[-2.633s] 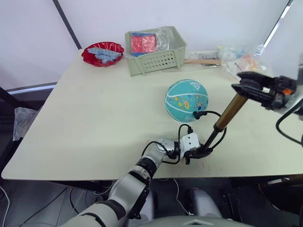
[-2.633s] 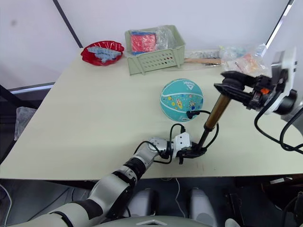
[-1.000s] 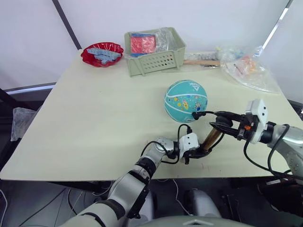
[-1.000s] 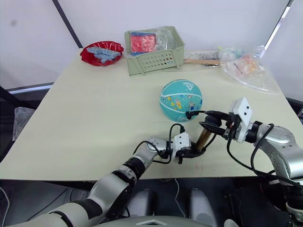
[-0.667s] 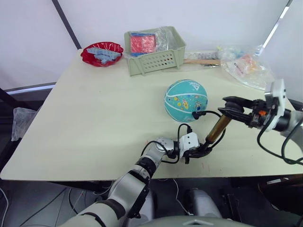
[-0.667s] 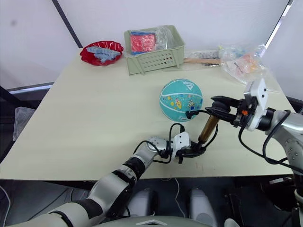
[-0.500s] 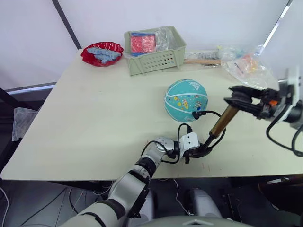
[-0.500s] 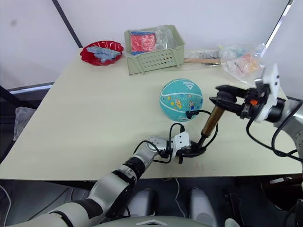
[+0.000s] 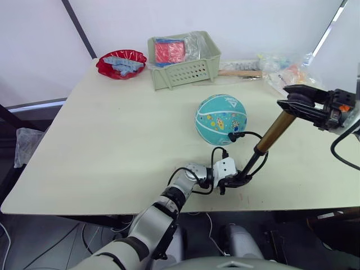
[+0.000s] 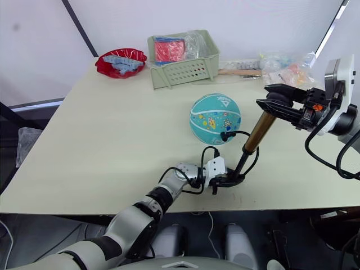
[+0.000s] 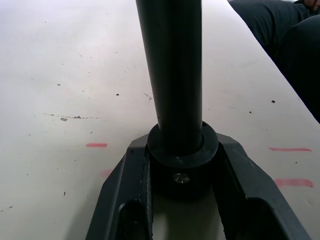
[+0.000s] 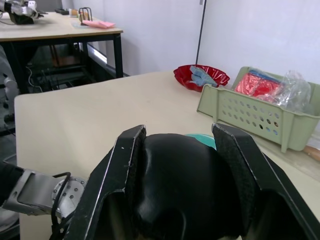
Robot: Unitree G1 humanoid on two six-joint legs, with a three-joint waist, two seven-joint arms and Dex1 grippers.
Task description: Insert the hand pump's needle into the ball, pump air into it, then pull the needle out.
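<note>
The teal ball (image 9: 221, 119) rests on the table right of centre. The hand pump (image 9: 274, 131) stands tilted beside it, its bronze cylinder raised and a black inner tube (image 11: 171, 75) bared below. My left gripper (image 9: 233, 181) is shut on the pump's black end cap (image 11: 182, 162) at table level. Up at the right, the right gripper (image 9: 296, 105) is shut on the black T-handle (image 12: 185, 185). A thin black hose (image 9: 250, 135) loops from the pump to the ball, where the needle's black fitting (image 9: 232, 136) sits against the rubber; the pin itself is hidden.
At the back of the table (image 9: 112, 140) stand a green basket (image 9: 183, 70) and a red bowl (image 9: 121, 63). A wooden-handled tool (image 9: 242, 73) and clear plastic bags (image 9: 287, 73) lie at the back right. The left gripper is close to the table's front edge.
My right gripper dropped low with the handle, shortening the pump, then rose up and to the right, drawing it long again. Left gripper and ball stayed put.
</note>
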